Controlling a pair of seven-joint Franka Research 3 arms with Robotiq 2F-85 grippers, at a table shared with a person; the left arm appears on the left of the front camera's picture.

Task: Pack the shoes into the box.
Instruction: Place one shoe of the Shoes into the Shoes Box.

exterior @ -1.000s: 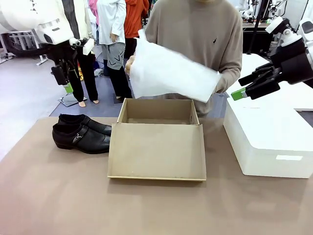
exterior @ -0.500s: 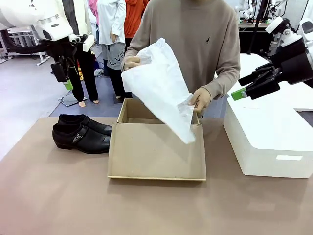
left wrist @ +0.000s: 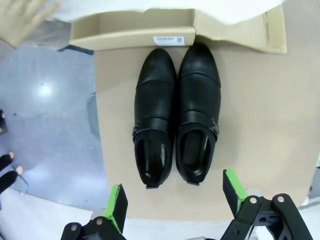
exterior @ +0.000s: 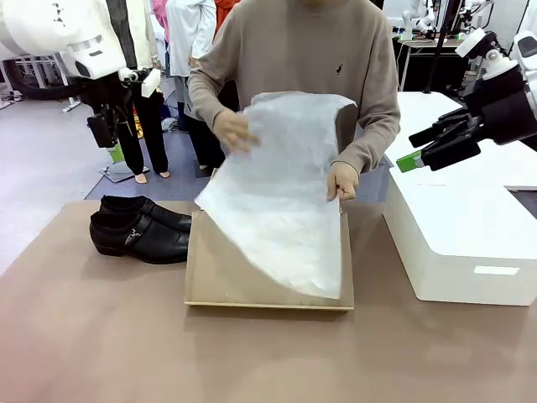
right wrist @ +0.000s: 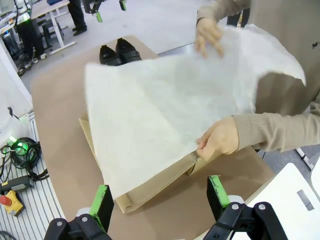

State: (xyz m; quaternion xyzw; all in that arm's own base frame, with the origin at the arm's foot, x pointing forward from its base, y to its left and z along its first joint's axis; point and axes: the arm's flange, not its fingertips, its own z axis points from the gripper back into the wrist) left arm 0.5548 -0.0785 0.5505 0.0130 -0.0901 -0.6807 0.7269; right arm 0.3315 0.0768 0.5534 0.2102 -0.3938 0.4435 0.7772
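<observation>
Left wrist view: the left gripper point(left wrist: 174, 188), jaws wide and empty, hangs above the shoes point(left wrist: 175, 115), paired with toes just beside the box point(left wrist: 132, 31); their stiff, glossy leather looks slippery, so pinching across the strapped waist seems safest, while the right gripper point(right wrist: 159, 189) hangs open on the box's other side.

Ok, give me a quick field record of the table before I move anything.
shoes: side by side on table, left of box, not packed
box: open, flap lying flat in front
tissue: held over box by person's hands
left claw: open, above shoes
right claw: open, raised by white block
</observation>
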